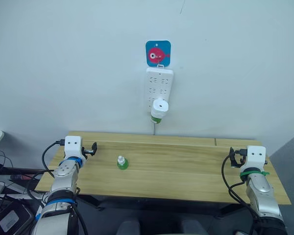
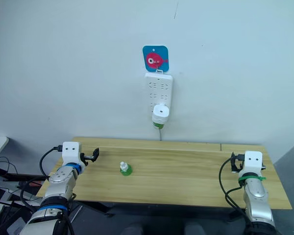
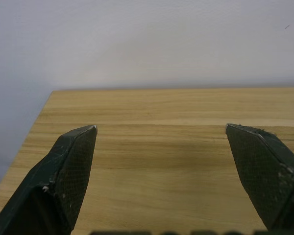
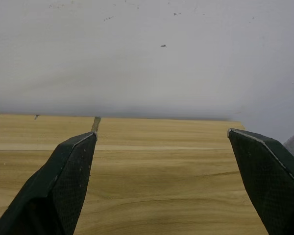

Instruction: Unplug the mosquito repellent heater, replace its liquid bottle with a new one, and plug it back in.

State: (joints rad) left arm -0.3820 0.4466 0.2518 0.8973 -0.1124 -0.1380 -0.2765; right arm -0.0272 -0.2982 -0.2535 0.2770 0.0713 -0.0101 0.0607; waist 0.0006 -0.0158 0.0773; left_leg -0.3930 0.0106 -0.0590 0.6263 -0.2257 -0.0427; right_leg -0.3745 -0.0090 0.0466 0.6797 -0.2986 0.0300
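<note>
The mosquito repellent heater [image 1: 159, 106], small, white and rounded, is plugged into the white power strip [image 1: 159, 87] on the wall, with a green-based bottle [image 1: 157, 118] hanging under it. A new liquid bottle [image 1: 122, 163], green with a white cap, stands upright on the wooden table [image 1: 186, 171], left of centre. My left gripper [image 1: 90, 149] rests open over the table's left end, well left of that bottle. My right gripper [image 1: 233, 157] is open over the right end. In the wrist views both pairs of fingers [image 3: 71, 171] [image 4: 68, 181] stand wide apart over bare wood.
A blue and pink fish hook plate [image 1: 158, 53] holds the strip on the white wall. A grey cable runs from the strip down behind the table. Cables and boxes [image 1: 10, 215] lie on the floor at the left.
</note>
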